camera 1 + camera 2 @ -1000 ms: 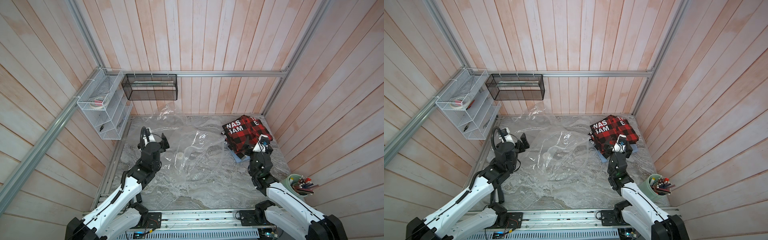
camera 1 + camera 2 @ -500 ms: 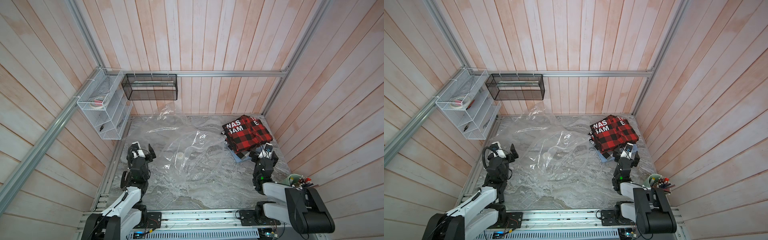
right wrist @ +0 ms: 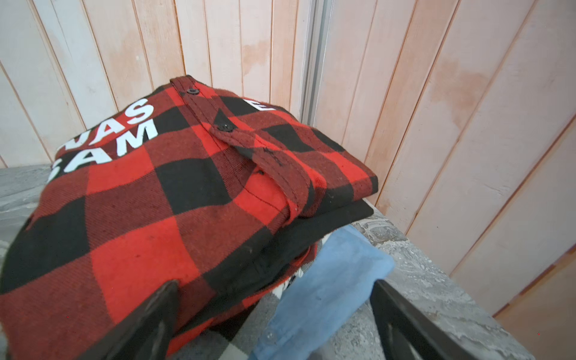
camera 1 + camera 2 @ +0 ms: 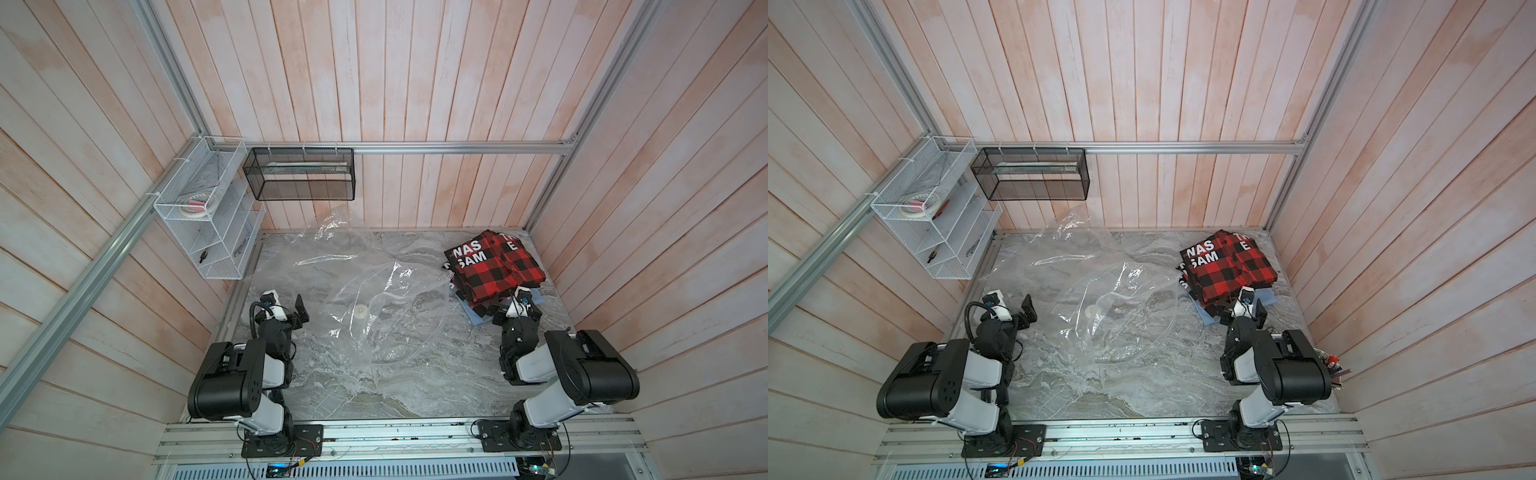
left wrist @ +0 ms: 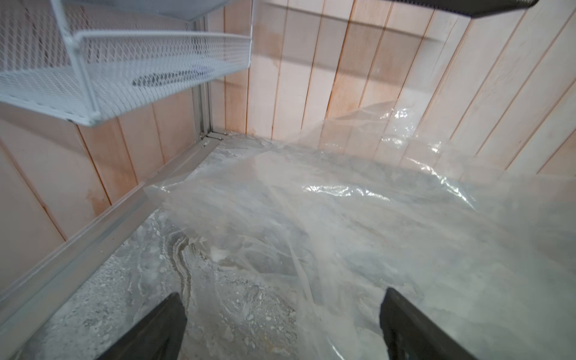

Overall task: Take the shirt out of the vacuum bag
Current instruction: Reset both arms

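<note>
We see the left gripper (image 5: 282, 299) with its two black fingers spread wide and nothing between them. It sits low over the left side of the grey marbled table (image 4: 374, 399). One finger stands over bare stone, the other over the edge of the large, crinkly, clear plastic vacuum bag (image 4: 390, 291).

The right gripper (image 3: 276, 286) is likewise spread wide and grips nothing. It points at a pile of folded clothes in the far right corner of the table. On top of that pile lies the red-and-black checked flannel shirt (image 4: 494, 266) with white letters, wholly outside the bag. Under it we make out a black garment (image 3: 327, 230) and a light blue cloth (image 3: 327, 296), which shows between the right fingers. We cannot tell whether a finger touches the pile.

The bag sprawls over the middle of the table and rises against the back wall. Its small round white valve (image 4: 360, 311) faces up near the centre, and its right edge comes just beside the pile.

A white wire shelf (image 4: 208, 224) hangs on the left wall and a black mesh basket (image 4: 299, 174) on the back wall.
</note>
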Available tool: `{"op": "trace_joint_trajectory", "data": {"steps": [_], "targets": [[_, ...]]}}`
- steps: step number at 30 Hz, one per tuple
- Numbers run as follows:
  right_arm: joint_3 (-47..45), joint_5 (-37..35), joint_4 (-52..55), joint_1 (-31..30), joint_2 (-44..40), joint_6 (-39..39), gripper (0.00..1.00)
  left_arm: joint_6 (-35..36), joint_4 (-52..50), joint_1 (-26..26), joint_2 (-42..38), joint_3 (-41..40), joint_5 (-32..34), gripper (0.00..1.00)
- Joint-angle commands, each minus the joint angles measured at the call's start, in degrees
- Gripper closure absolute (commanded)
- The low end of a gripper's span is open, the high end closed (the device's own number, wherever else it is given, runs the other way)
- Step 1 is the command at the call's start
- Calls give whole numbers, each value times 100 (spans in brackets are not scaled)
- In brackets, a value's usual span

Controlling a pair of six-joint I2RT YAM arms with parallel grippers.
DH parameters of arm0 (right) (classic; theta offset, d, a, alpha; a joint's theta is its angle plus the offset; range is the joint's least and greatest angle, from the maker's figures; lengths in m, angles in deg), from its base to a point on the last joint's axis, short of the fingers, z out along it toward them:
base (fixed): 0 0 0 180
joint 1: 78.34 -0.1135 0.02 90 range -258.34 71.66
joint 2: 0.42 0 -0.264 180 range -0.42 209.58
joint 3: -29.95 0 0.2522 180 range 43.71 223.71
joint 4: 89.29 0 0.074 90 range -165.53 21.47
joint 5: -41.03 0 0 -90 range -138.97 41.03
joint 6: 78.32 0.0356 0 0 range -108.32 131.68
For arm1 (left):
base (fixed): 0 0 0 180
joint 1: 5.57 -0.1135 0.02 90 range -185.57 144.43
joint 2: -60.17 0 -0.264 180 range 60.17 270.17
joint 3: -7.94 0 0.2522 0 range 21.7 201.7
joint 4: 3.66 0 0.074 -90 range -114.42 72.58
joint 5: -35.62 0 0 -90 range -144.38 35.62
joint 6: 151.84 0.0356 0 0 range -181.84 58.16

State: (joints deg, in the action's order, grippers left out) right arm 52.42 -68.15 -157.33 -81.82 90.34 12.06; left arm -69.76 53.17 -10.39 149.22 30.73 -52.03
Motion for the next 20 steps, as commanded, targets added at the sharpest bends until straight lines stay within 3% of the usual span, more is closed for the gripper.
{"op": "trace_joint_trajectory", "data": {"steps": [1, 20], "targets": [[107, 137, -157, 31, -8, -2, 2, 263, 136, -19, -55, 326, -569, 0], [244, 578, 224, 244, -69, 147, 2, 309, 69, 12, 20, 424, -627, 0]]}}
